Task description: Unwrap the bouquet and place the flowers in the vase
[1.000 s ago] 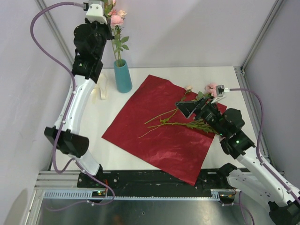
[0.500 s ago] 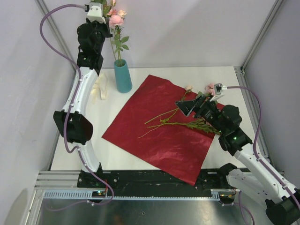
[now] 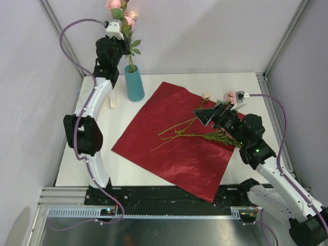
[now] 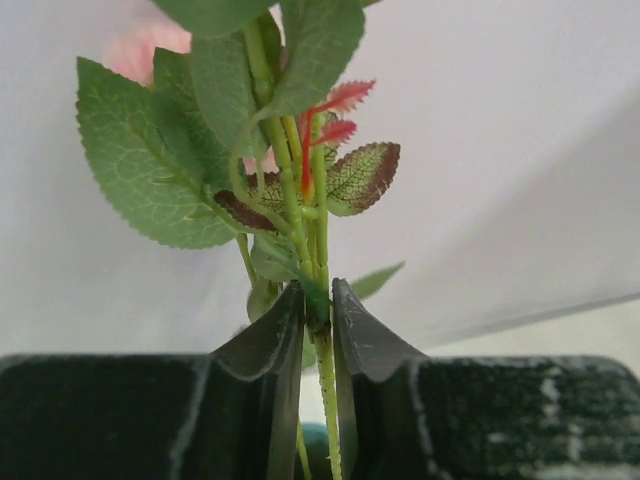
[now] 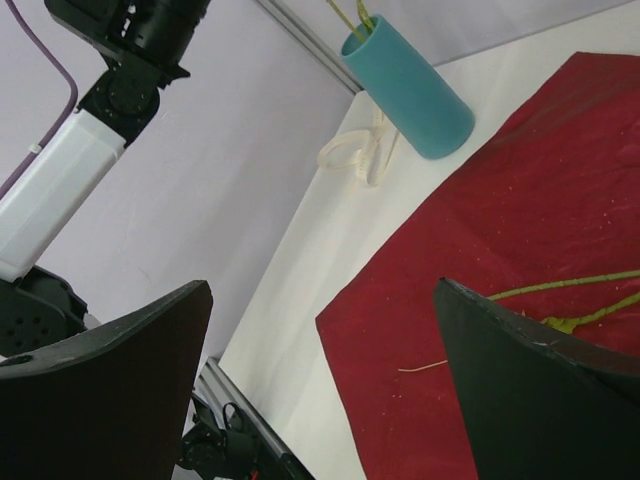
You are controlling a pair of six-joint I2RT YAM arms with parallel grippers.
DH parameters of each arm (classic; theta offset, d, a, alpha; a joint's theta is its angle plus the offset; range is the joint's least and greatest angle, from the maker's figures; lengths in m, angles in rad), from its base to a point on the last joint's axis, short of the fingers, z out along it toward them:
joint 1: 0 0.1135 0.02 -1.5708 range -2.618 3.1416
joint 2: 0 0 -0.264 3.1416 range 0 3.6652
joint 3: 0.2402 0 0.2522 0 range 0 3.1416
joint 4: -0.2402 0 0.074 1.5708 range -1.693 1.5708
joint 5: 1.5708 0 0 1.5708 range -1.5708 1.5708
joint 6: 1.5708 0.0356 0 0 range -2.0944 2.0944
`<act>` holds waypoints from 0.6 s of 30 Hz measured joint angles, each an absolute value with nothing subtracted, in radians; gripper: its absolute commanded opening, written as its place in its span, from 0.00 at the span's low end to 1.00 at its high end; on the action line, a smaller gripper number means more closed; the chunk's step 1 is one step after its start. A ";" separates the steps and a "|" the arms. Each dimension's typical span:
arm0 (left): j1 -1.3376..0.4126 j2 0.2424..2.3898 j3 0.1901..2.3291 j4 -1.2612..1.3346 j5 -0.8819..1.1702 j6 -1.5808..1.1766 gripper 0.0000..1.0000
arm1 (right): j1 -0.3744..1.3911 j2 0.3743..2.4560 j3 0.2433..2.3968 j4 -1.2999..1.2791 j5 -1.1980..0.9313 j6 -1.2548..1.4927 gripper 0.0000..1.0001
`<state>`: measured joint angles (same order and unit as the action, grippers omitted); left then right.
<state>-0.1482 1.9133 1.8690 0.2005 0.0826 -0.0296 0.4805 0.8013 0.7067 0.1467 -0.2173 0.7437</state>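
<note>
Step in hand: seating a rose (image 3: 128, 18) in the vase (image 3: 134, 83) at the surface's (image 3: 102, 164) far-left corner. Left fingers (image 4: 270, 350) flanked its stem, grip unclear. Next, the right gripper (image 3: 212, 117), fingers wide apart, should close on flowers (image 3: 195, 136) lying on the paper (image 3: 174, 159).

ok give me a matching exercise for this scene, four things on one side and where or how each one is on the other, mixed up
Things
1 vase
2 ribbon
3 red paper
4 right gripper

Place or state
A spread flat, loose flowers lying on it
B open, above the paper
C upright at the back left of the table
D lying on the table beside the vase

Pairs: 1-C, 2-D, 3-A, 4-B
</note>
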 measured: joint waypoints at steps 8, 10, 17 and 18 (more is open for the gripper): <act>-0.148 1.915 1.747 0.205 0.078 -0.069 0.80 | 0.468 0.801 0.707 0.116 -0.199 0.778 0.99; -0.148 1.913 1.713 0.209 0.068 -0.076 0.89 | 0.467 0.799 0.707 0.104 -0.192 0.786 0.99; -0.148 1.821 1.547 0.179 0.056 -0.105 0.99 | 0.467 0.776 0.707 -0.060 -0.046 0.891 0.99; -0.148 1.790 1.520 0.168 0.056 -0.110 1.00 | 0.467 0.774 0.707 -0.094 -0.019 0.910 0.99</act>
